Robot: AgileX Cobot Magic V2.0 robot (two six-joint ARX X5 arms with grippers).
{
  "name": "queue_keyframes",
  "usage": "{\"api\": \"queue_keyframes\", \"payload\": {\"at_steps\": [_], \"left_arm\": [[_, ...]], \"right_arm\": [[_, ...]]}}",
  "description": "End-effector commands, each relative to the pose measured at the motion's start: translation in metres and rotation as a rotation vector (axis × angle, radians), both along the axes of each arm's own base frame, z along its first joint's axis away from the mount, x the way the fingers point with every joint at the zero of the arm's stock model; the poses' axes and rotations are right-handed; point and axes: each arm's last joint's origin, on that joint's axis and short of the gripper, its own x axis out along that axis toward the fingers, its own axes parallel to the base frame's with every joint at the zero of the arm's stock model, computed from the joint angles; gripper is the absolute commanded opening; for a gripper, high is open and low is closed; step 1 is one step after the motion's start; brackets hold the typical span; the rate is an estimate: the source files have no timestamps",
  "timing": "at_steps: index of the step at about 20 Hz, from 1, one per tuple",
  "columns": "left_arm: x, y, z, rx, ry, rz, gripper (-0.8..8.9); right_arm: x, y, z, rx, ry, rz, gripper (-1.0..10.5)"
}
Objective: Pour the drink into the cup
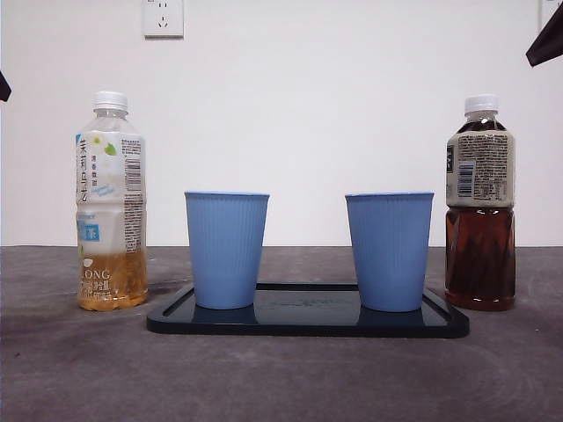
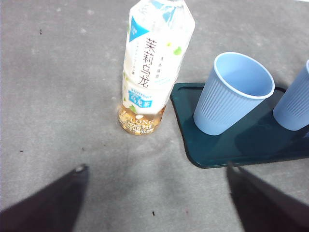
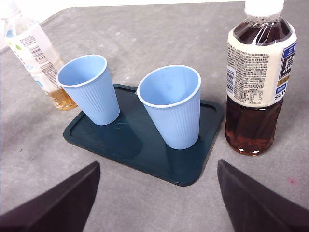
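Two empty blue ribbed cups, the left cup (image 1: 226,250) and the right cup (image 1: 389,251), stand upright on a dark tray (image 1: 308,323). A capped pale tea bottle (image 1: 111,202), about a quarter full of yellow drink, stands left of the tray. A capped dark tea bottle (image 1: 480,204) stands right of it. My left gripper (image 2: 154,193) is open above the table, short of the pale bottle (image 2: 152,67). My right gripper (image 3: 157,193) is open, short of the tray (image 3: 140,145) and the dark bottle (image 3: 257,77). Both arms show only as black tips at the front view's top corners.
A white wall with a power socket (image 1: 163,17) stands behind the grey table (image 1: 281,378).
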Motion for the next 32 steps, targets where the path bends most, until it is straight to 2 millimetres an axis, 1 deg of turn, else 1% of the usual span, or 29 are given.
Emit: {"api": "queue_keyframes", "payload": {"at_steps": [1,3,4,12,22,25,28,30,32], "left_arm": [[0.000,-0.001,0.006,-0.016,-0.021,-0.006,2.63],[0.000,-0.001,0.006,-0.016,-0.021,-0.006,0.71],[0.000,-0.001,0.006,-0.016,-0.022,-0.006,0.02],[0.000,-0.001,0.007,-0.019,-0.028,-0.006,0.06],[-0.001,0.000,0.008,-0.017,-0.037,-0.009,0.06],[-0.007,0.008,0.017,0.117,-0.197,-0.046,0.07],[-0.011,0.021,0.027,0.238,-0.411,0.018,0.07],[-0.011,0.029,0.023,0.301,-0.515,0.101,0.06],[-0.010,0.035,0.011,0.328,-0.574,0.180,0.06]], "right_arm": [[-0.001,0.000,0.006,0.006,-0.021,0.008,2.4],[-0.001,0.000,0.005,0.003,-0.019,0.008,0.0],[-0.001,0.000,0.005,0.003,-0.019,0.008,0.1],[0.000,0.001,0.009,0.024,-0.052,0.008,0.1],[0.000,0.001,0.009,0.024,-0.053,0.008,0.1],[0.000,0.001,0.009,0.024,-0.053,0.008,0.1],[0.000,0.001,0.009,0.024,-0.053,0.008,0.1],[0.000,0.001,0.009,0.024,-0.053,0.008,0.1],[0.000,0.001,0.009,0.024,-0.053,0.008,0.1]]}}
